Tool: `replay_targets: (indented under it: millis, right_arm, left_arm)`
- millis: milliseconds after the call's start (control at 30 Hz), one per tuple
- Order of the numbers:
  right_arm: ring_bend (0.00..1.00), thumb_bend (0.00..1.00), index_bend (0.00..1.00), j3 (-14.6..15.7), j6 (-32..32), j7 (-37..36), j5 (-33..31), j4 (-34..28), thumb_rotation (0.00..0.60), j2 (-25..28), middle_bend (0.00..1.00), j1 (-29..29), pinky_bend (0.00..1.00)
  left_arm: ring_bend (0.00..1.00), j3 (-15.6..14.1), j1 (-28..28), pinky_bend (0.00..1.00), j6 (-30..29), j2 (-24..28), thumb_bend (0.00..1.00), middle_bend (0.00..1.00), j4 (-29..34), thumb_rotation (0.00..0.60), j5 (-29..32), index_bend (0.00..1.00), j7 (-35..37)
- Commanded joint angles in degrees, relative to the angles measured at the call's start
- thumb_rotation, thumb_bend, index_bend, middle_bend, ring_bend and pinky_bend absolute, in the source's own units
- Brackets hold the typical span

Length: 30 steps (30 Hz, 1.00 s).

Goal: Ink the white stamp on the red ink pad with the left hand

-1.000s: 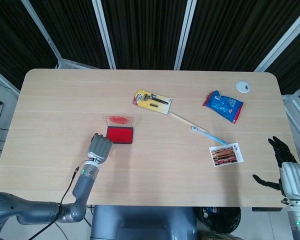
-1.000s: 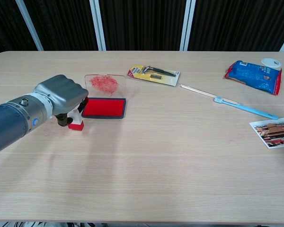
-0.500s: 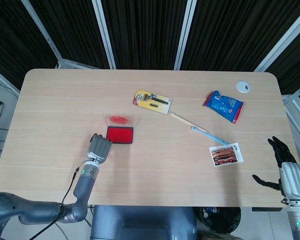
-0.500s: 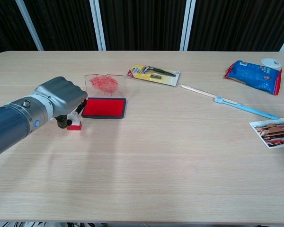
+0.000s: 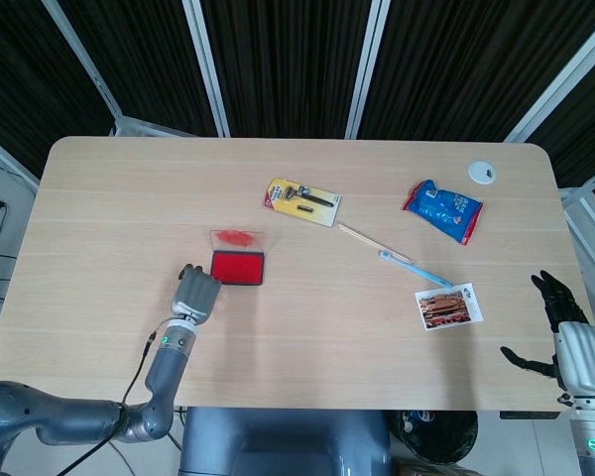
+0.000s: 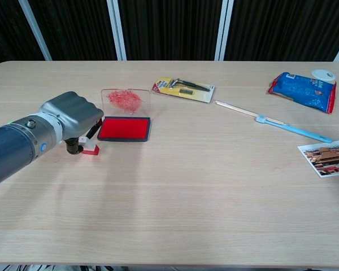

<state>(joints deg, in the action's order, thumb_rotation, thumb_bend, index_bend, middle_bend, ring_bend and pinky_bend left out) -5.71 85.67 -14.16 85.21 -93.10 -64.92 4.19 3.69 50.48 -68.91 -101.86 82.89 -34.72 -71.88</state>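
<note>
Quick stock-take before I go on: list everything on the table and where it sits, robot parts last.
stamp: 1, white with red base, under the left hand, left of the pad
ink pad: 1, red, clear lid raised behind it
razor pack: 1, yellow card, centre back
toothbrush: 1, blue, right of centre
stick: 1, pale, beside the toothbrush
snack bag: 1, blue, right back
round disc: 1, white, right back corner
photo card: 1, right edge
left hand: fingers closed over the stamp
right hand: open, above the table's right front corner

A packaged razor (image 5: 301, 200), blue snack bag (image 5: 443, 210), toothbrush (image 5: 415, 269) and photo card (image 5: 448, 305) lie on the table (image 5: 109, 198).
</note>
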Motion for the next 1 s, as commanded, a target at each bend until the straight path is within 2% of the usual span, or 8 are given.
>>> replay_targets:
  millis: [33, 233, 533, 600, 667, 767, 867, 1000]
  right_arm:
    - [0.0, 0.12, 0.0, 0.0, 0.03, 0.0, 0.02, -0.01, 0.6, 0.0, 0.0, 0.0, 0.19]
    - [0.0, 0.12, 0.0, 0.03, 0.01, -0.01, 0.03, -0.02, 0.6, 0.0, 0.0, -0.01, 0.19]
    - [0.0, 0.12, 0.0, 0.02, 0.05, -0.03, 0.01, 0.02, 0.6, 0.0, 0.0, -0.02, 0.19]
    - [0.0, 0.12, 0.0, 0.01, 0.03, -0.08, -0.01, 0.02, 0.6, 0.02, 0.0, -0.02, 0.19]
    - [0.0, 0.12, 0.0, 0.02, 0.05, -0.06, 0.03, 0.05, 0.6, 0.02, 0.0, -0.02, 0.19]
    - [0.0, 0.12, 0.0, 0.03, 0.05, -0.09, 0.03, 0.11, 0.6, 0.03, 0.0, -0.03, 0.19]
    - [0.0, 0.12, 0.0, 0.03, 0.11, -0.12, 0.06, 0.16, 0.6, 0.06, 0.0, -0.05, 0.19]
    - [0.0, 0.12, 0.0, 0.06, 0.36, 0.5, 0.34, 0.53, 0.6, 0.0, 0.0, -0.06, 0.19]
  left_arm:
    - [0.34, 0.05, 0.08, 0.41, -0.03, 0.09, 0.27, 0.5, 0.08, 0.6, -0.16, 0.49, -0.03]
    - [0.32, 0.17, 0.19, 0.39, -0.09, 0.32, 0.22, 0.46, 0.25, 0.6, -0.26, 0.45, -0.09]
    - [0.31, 0.34, 0.31, 0.38, -0.23, 0.65, 0.22, 0.44, 0.57, 0.6, -0.4, 0.42, -0.11]
    - [0.28, 0.47, 0.26, 0.35, -0.44, 1.05, 0.18, 0.39, 1.2, 0.6, -0.21, 0.36, -0.17]
    - [0.19, 0.43, 0.2, 0.26, -0.82, 1.63, 0.11, 0.23, 2.15, 0.6, 0.04, 0.2, -0.53]
    - [0.06, 0.34, -0.16, 0.13, -2.14, 3.09, 0.08, 0.04, 4.72, 0.6, 0.16, 0.03, -0.91]
    - [0.0, 0.55, -1.21, 0.07, -4.11, 5.93, 0.08, 0.0, 9.39, 0.6, -1.72, 0.0, 1.16]
    - [0.0, -0.33, -4.23, 0.03, -7.59, 11.05, 0.08, 0.0, 15.98, 0.6, -7.93, 0.0, 7.41]
